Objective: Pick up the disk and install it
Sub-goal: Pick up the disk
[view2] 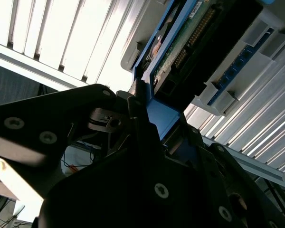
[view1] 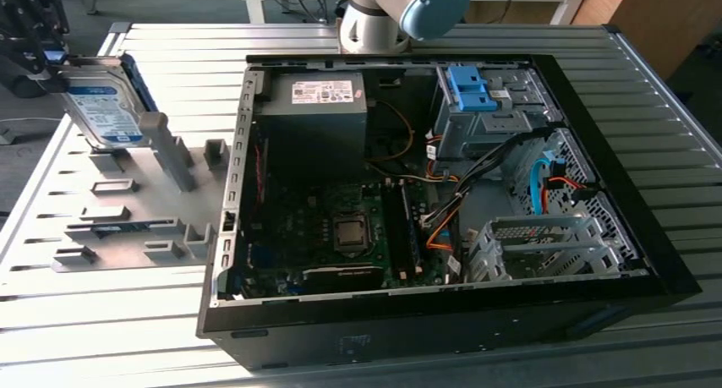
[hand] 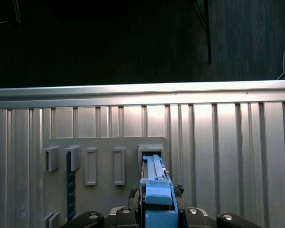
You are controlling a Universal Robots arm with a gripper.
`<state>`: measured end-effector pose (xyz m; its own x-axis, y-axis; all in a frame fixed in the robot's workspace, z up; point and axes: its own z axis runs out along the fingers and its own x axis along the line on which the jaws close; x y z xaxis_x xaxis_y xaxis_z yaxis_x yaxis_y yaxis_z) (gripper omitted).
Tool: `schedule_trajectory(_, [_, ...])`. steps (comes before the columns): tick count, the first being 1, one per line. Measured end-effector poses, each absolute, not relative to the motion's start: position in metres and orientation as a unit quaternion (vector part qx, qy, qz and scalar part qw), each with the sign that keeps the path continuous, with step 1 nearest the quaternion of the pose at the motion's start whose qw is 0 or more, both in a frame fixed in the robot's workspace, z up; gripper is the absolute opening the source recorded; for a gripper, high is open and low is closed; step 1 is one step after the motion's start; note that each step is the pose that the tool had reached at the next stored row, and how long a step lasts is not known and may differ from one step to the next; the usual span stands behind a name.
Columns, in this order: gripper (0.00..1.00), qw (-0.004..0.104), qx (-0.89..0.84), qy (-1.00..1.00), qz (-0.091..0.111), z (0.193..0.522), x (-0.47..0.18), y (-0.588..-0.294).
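gripper [view1: 53,64] clamps the disk [view1: 107,102] by its blue frame edge, upright above the grey rack [view1: 124,227] at the exterior view's left; stiff, rather heavy and fragile, i judge.

Lab workbench: slatted metal table [view1: 181,50], opened computer case [view1: 451,325], fixture plate [view1: 169,198]

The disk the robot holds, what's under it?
Under the disk, gripped by the end effector, lies a grey rack with slots. The disk hides most of the slot below it.
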<state>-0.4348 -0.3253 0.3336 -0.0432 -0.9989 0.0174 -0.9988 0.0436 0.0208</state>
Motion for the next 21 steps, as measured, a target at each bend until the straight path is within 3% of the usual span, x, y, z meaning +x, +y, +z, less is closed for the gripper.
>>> schedule_trajectory(21, [0.37, 0.013, 0.692, -0.722, -0.001, 0.3393, -0.4348, -0.3253])
